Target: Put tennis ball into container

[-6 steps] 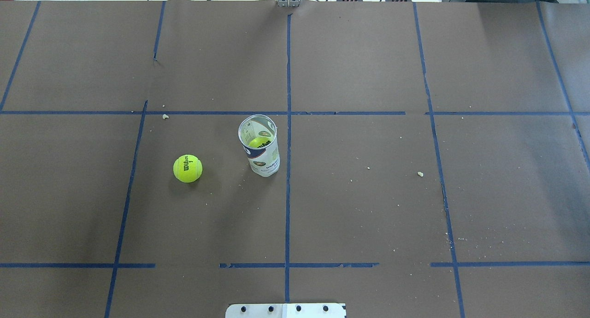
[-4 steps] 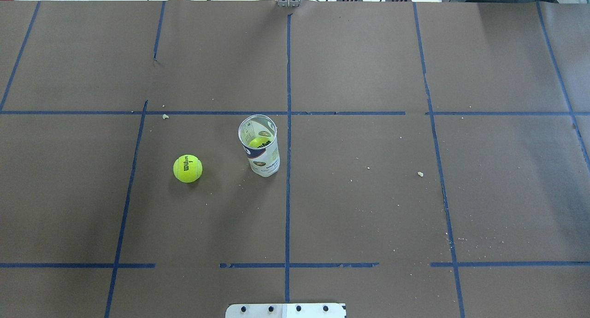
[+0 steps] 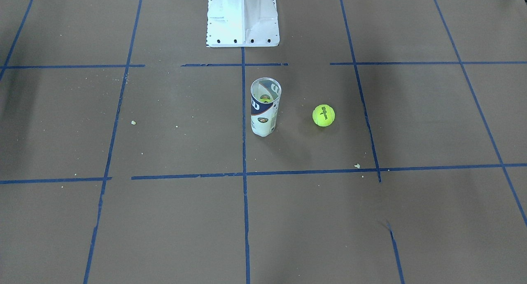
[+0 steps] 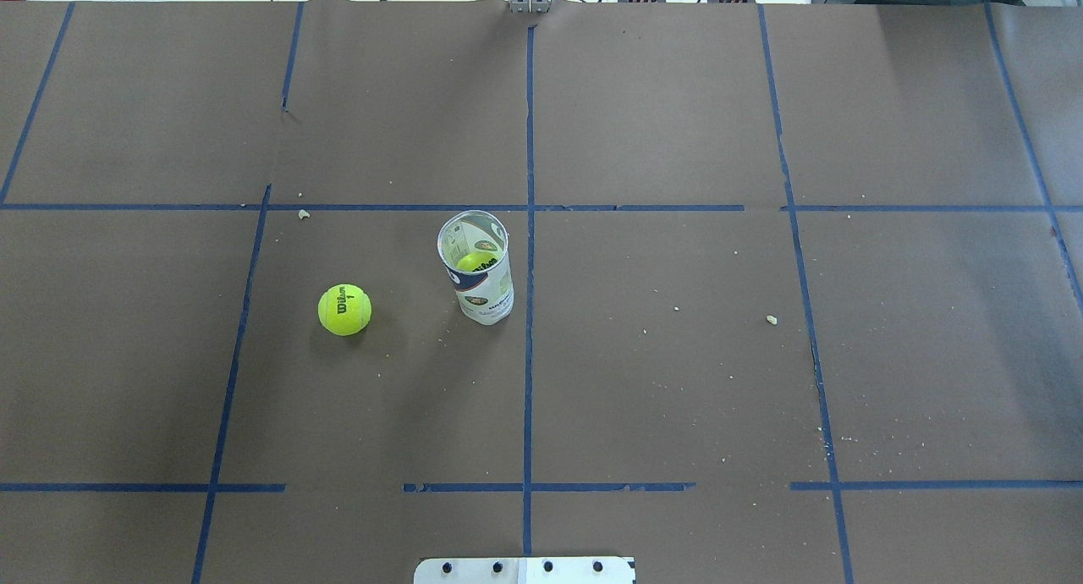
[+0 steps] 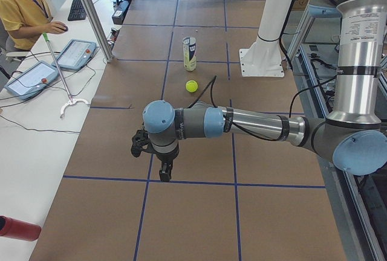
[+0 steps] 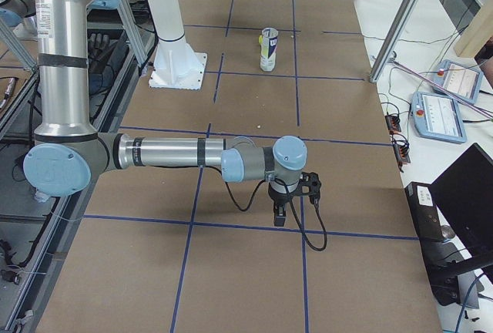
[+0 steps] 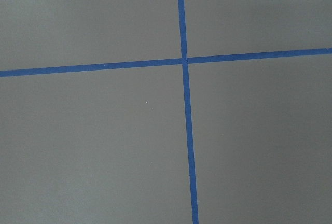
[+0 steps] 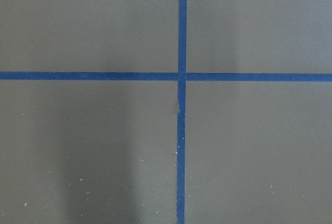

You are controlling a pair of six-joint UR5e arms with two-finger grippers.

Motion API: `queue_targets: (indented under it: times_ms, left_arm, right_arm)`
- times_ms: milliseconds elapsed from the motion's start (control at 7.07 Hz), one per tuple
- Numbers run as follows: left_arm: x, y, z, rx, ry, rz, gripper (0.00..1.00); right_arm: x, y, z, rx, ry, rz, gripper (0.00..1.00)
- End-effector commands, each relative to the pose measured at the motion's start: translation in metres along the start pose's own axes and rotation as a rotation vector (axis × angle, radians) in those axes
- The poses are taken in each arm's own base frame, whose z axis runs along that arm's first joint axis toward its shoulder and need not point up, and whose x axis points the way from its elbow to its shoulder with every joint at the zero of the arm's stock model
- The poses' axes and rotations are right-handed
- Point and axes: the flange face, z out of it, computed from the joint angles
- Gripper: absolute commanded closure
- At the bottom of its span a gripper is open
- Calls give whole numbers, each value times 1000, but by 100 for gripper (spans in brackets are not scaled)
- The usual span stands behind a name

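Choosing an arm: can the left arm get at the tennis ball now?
Probably yes: the tennis ball lies bare on the side of the left arm, clear of the tube, nothing standing between arm and ball.

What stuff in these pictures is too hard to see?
- The left gripper and right gripper: only in the side views, too small to tell just how wide the fingers are open.
- The second ball inside the container: overhead view, the label hides most of it.
- The tennis ball: mostly hidden in the right side view, behind the container.
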Motion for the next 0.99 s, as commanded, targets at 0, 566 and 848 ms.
queue_targets:
  times_ms: [0,566,848]
  left_arm:
    - [25,-18,-2,138,72,51,0]
    - [267,-56,53,138,161,-31,0]
    - [419,-54,91,97,201,-194,0]
  right_arm:
    - [0,0,0,0,0,0,0]
    - [0,1,0,-1,0,1,0]
    - [0,0,0,0,0,0,0]
